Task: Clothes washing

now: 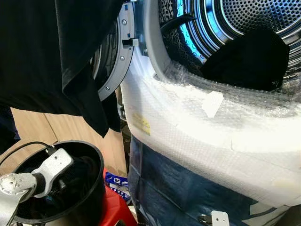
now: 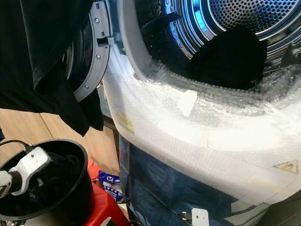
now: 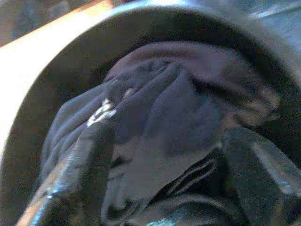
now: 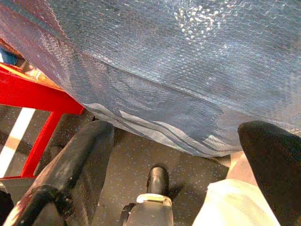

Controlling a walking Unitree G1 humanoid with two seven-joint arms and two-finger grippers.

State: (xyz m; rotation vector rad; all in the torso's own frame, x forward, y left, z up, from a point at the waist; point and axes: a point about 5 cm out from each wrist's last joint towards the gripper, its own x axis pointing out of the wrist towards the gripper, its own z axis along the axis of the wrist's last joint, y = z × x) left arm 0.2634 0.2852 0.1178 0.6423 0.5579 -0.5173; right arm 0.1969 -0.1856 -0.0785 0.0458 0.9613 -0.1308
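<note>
Looking down from the head, the left eye view shows a front-loading washing machine wrapped in clear bubble film point(image 1: 197, 141) on the right, its round grey door point(image 1: 117, 52) swung open to the left and its perforated steel drum point(image 1: 244, 19) lit blue inside. One dark garment point(image 1: 249, 59) lies in the near part of the drum, just behind the film-covered rim. A large black cloth point(image 1: 51, 56) hangs across the upper left, in front of the door. At lower left the silver left arm point(image 1: 28, 181) reaches down into a round black plastic bucket point(image 1: 91, 188), which stands on a red stool point(image 1: 115, 207) just beside the machine's blue-covered lower front point(image 1: 178, 193). The right eye view gives the same scene, with a yellow warning triangle point(image 2: 287, 166) on the film at far right. In the left wrist view, the left gripper point(image 3: 164, 188) is deep in the bucket, its two black fingers point(image 3: 70, 174) spread well apart on either side of bunched dark purple-grey clothes point(image 3: 169, 108), pressing against the fabric; whether they grip it I cannot tell. In the right wrist view, the right gripper point(image 4: 174, 155) hangs low with its fingers point(image 4: 80, 160) wide apart and holding nothing, beside the film-wrapped blue front of the machine, over dark speckled floor point(image 4: 141, 160), with the stool's red frame to one side.
</note>
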